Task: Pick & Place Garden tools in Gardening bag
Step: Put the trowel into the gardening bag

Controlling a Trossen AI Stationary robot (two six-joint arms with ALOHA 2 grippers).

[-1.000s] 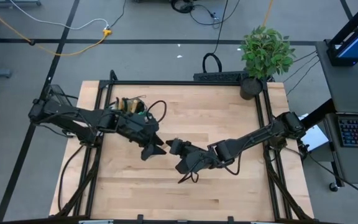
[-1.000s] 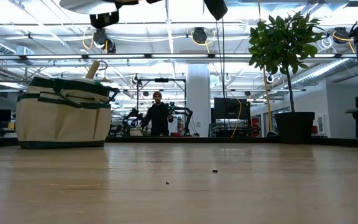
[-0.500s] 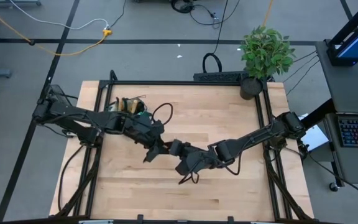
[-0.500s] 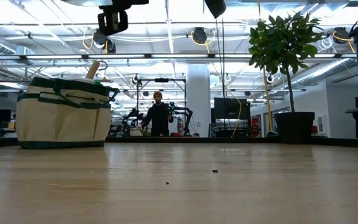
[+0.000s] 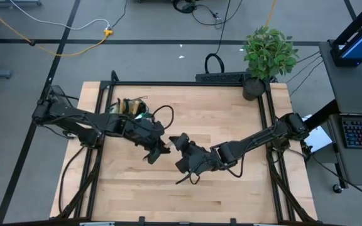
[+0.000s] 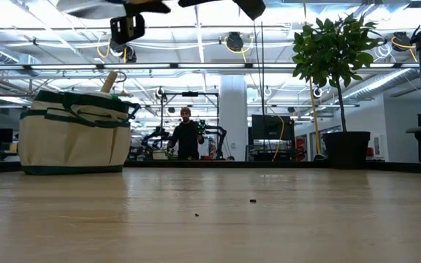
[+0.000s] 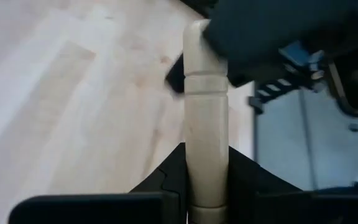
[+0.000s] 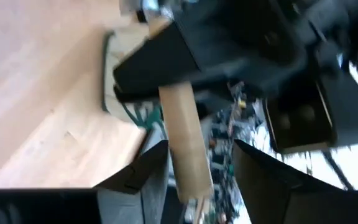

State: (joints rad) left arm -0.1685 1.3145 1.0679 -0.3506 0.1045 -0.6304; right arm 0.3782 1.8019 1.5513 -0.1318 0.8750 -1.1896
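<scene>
A: Mid-table, 2 arms meet over 1 wooden-handled tool. Who has it?

B: The left gripper does. Its wrist view shows both dark fingers pressed against the pale handle, pinching it. The right gripper sits at the handle's other end, just beside the left one. It is opening to let go.

A: How does the tool lie?

B: Its long axis runs from 1 gripper to the other, raised off the table. The working end is hidden.

A: And the gardening bag?

B: At the table's far-left corner, beside the left arm's forearm and well apart from the right arm. The left arm is the nearer carrier, and the bag lies behind its gripper, so it would likely have to draw back.
</scene>
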